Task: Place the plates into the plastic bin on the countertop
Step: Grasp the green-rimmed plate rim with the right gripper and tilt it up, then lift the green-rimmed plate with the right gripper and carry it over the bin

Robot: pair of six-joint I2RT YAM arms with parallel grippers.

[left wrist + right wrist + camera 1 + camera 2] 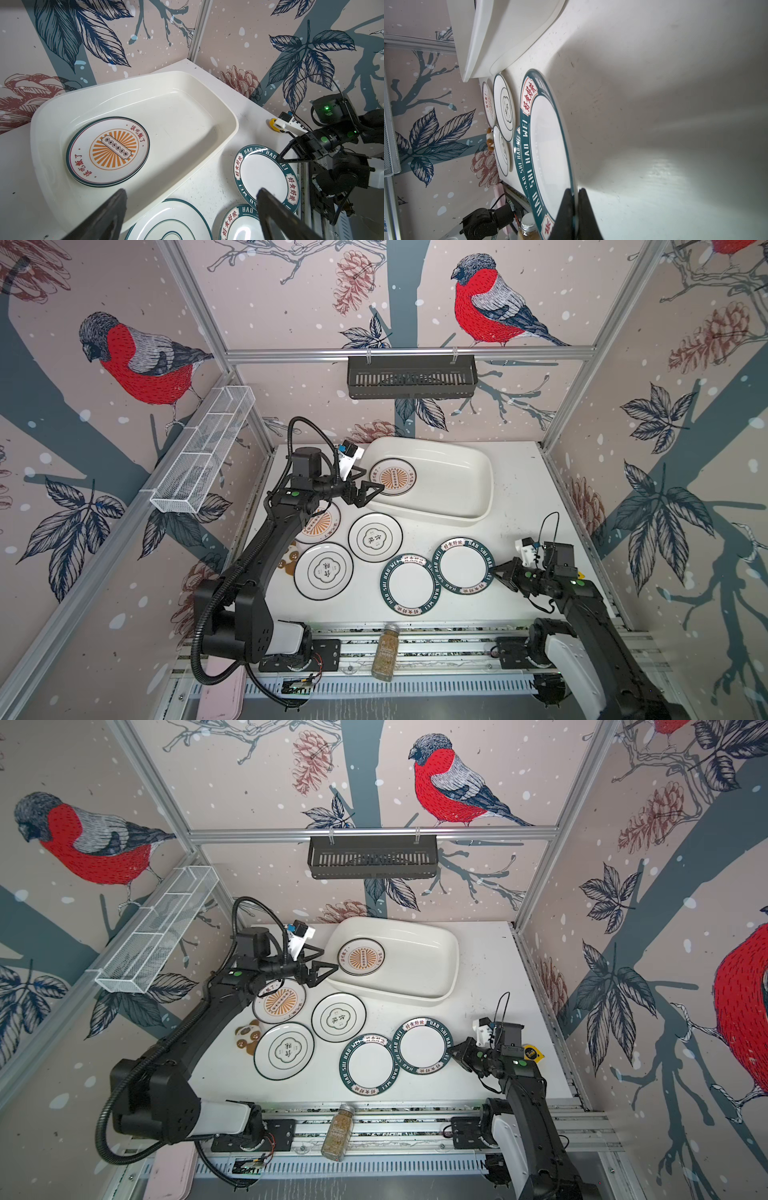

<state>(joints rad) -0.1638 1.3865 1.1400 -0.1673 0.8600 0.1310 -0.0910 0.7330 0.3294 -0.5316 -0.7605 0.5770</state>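
The white plastic bin [457,472] stands at the back of the countertop [519,514]. An orange-sunburst plate [392,477] lies in the bin's left end, with a second rim showing beneath it in the left wrist view. My left gripper [373,481] hovers open and empty over the bin's near-left rim [209,158]. On the countertop lie another sunburst plate [320,526], partly under my left arm, two black-rimmed plates [375,537] [323,571] and two green-lettered plates [409,585] [463,566]. My right gripper [575,190] is shut on the right green plate's rim [548,135].
A brown cookie-like coaster [289,560] lies left of the plates. A spice jar [384,651] lies on the front rails. A yellow tape measure [531,1052] sits behind my right wrist. A black basket [411,377] and a wire rack [203,448] hang on the walls.
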